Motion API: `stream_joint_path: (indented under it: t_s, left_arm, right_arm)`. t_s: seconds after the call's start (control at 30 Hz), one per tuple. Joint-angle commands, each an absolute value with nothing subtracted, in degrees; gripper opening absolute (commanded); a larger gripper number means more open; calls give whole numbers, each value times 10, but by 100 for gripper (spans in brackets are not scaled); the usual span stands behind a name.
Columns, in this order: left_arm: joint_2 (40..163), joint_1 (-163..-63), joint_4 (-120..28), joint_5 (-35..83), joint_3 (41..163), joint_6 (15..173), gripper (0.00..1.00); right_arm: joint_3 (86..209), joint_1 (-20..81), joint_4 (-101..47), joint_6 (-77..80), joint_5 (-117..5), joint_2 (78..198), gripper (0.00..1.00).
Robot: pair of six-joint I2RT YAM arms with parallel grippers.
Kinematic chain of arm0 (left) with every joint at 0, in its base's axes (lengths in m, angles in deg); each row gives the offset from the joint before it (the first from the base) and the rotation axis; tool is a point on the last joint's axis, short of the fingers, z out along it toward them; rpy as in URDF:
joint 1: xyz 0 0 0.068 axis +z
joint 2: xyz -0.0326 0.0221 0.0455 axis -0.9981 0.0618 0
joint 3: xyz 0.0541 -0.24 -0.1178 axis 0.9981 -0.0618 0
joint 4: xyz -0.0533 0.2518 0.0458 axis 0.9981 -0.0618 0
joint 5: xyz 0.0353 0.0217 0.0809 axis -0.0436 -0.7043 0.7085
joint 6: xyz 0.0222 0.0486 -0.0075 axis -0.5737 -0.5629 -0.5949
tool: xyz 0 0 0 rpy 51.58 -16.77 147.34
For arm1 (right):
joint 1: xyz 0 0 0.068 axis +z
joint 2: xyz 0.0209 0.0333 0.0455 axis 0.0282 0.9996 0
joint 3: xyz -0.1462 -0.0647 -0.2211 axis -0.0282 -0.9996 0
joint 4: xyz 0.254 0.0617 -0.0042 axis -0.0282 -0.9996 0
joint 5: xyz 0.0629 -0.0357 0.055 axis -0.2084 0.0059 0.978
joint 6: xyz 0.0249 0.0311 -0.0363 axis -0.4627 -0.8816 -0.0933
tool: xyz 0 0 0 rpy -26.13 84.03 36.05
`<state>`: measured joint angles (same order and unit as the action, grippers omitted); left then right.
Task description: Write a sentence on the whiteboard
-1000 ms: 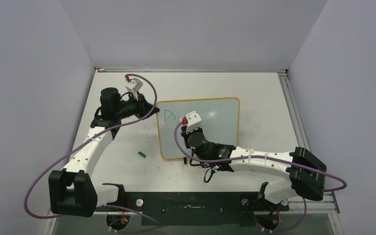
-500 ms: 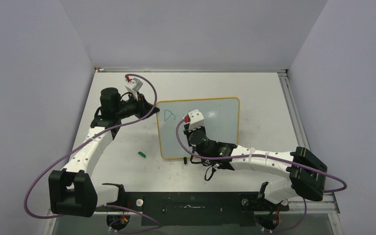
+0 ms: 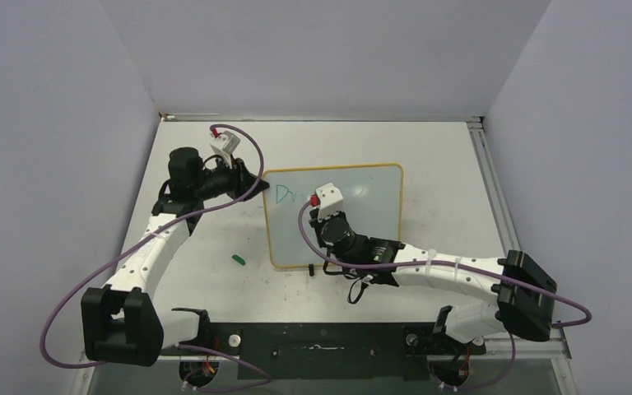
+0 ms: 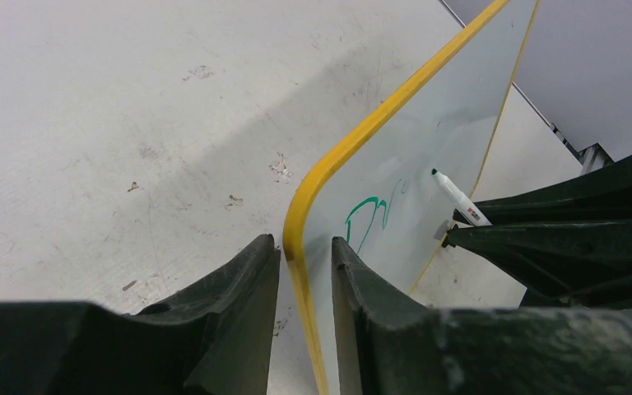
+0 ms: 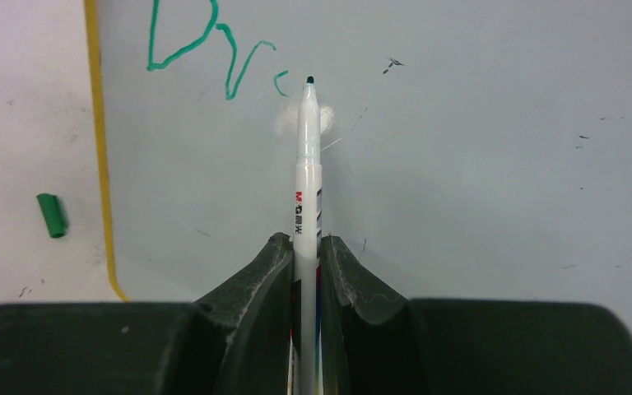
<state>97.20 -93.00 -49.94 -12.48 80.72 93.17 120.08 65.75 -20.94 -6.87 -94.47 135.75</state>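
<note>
Green ink is showing as the start of the sentence near the far left corner of the whiteboard: "Dr" and a small curl. The right gripper is pinching a white marker by its barrel, jaws pressed against both sides. The marker is running straight out from the gripper. Its dark tip is pointing toward the board's far edge and sitting just right of the curl; whether it is touching the surface I cannot tell. The left gripper is holding its jaws loosely open around the yellow frame at the board's far left corner, one jaw on each side. The board is standing in the middle of the table, long axis running left to right. The right wrist view is showing a green cap on the table beside the frame. The left wrist view is missing the cap but is showing the marker tilted toward the board.
</note>
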Motion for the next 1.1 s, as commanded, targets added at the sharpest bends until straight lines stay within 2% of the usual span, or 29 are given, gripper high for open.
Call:
stream_joint_path:
  t_s: [0.0, 0.1, 0.2, 0.4, 0.5, 0.63, 0.87, 1.07]
  left_arm:
    - [944, -930, -501, -104, 816, 925, 38]
    - [930, -930, -507, -87, 813, 924, 60]
    - [901, -930, -518, -48, 809, 917, 68]
    - [773, -954, -493, 59, 764, 864, 70]
    - [715, -1023, -533, 110, 755, 797, 70]
    - [666, -1159, -601, 167, 752, 734, 70]
    - [655, -1366, -637, 269, 735, 649, 72]
    - [735, -1469, -679, 296, 772, 606, 73]
  right_arm:
    - [1239, 667, -252, -73, -914, 1281, 5]
    - [1249, 663, -304, -83, -890, 1236, 5]
    - [1270, 640, -366, -98, -825, 1214, 5]
    - [1330, 535, -487, -92, -581, 1206, 5]
    - [1370, 456, -558, -74, -388, 1222, 5]
    - [1406, 407, -642, -44, -233, 1250, 5]
    - [1397, 403, -702, -33, -62, 1288, 5]
    - [1403, 407, -736, -17, -39, 1301, 5]
